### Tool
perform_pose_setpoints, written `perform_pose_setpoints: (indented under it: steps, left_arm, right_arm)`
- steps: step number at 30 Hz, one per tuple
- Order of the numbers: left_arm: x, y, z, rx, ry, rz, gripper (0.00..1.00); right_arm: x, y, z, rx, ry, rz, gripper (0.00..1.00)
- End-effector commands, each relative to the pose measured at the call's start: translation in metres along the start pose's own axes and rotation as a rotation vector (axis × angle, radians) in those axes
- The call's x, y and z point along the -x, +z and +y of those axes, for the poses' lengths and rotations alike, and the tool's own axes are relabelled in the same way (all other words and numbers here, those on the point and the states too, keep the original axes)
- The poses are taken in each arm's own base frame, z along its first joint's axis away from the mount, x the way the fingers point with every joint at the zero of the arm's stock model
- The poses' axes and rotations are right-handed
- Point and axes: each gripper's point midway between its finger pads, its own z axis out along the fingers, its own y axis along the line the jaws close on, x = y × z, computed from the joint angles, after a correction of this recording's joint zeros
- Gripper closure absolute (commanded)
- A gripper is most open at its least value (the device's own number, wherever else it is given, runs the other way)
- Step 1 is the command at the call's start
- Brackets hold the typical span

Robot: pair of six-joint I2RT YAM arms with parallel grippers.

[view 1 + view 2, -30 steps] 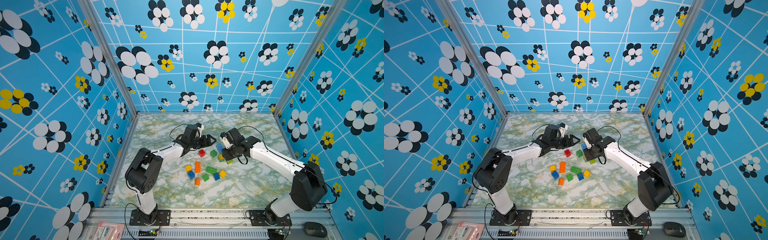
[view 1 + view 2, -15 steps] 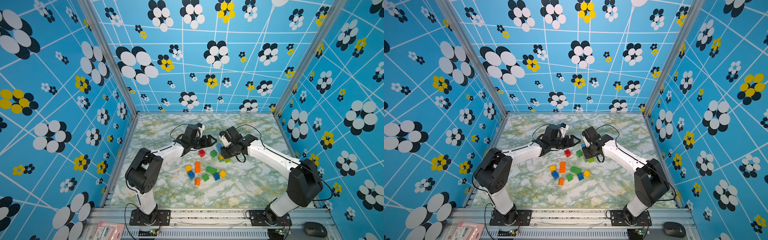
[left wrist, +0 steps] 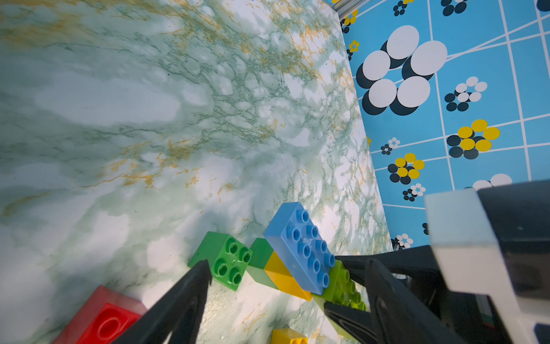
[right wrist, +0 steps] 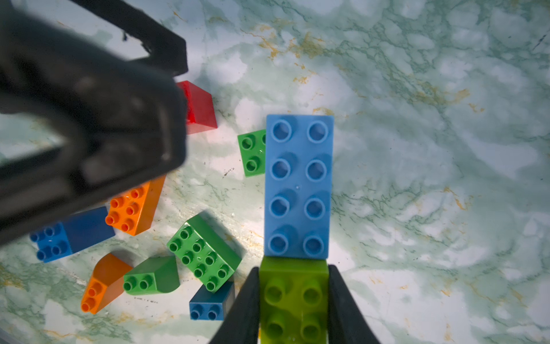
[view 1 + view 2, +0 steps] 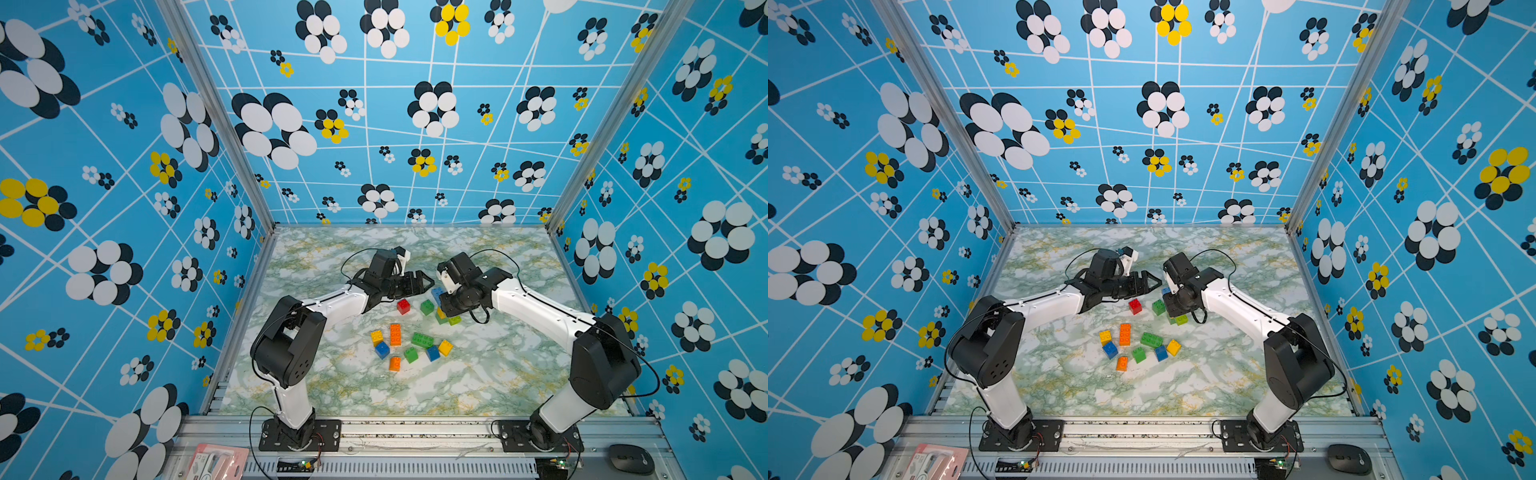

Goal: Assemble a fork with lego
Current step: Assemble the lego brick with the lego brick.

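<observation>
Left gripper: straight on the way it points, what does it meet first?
Probably the blue oblong brick joined to the lime brick in the right gripper; the green square brick lies just aside. Depth is unclear.

Fourteen lego bricks [image 5: 422, 340] show in both top views: four green bricks [image 5: 411, 354], three yellow bricks [image 5: 377, 336], two orange bricks [image 5: 395, 334], two dark blue bricks [image 5: 382, 350], one light blue brick [image 5: 436, 294], one lime brick [image 5: 455, 320], one red brick [image 5: 403, 306]. Two robot arms [image 5: 332, 301]; one computer mouse [image 5: 631, 458].
</observation>
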Motion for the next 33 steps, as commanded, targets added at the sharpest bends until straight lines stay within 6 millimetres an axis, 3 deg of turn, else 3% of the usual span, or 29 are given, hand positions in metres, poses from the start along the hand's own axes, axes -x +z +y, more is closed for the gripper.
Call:
perform_pose_setpoints:
  steps: [1, 33]
  left_arm:
    - [0.0, 0.003, -0.004, -0.011, 0.024, 0.011, 0.15]
    - [-0.003, 0.0, -0.002, -0.001, 0.022, 0.008, 0.16]
  right_arm:
    - [-0.001, 0.001, 0.0, -0.018, 0.0, 0.024, 1.0]
    - [-0.034, 0.02, -0.002, -0.013, -0.083, 0.217, 1.0]
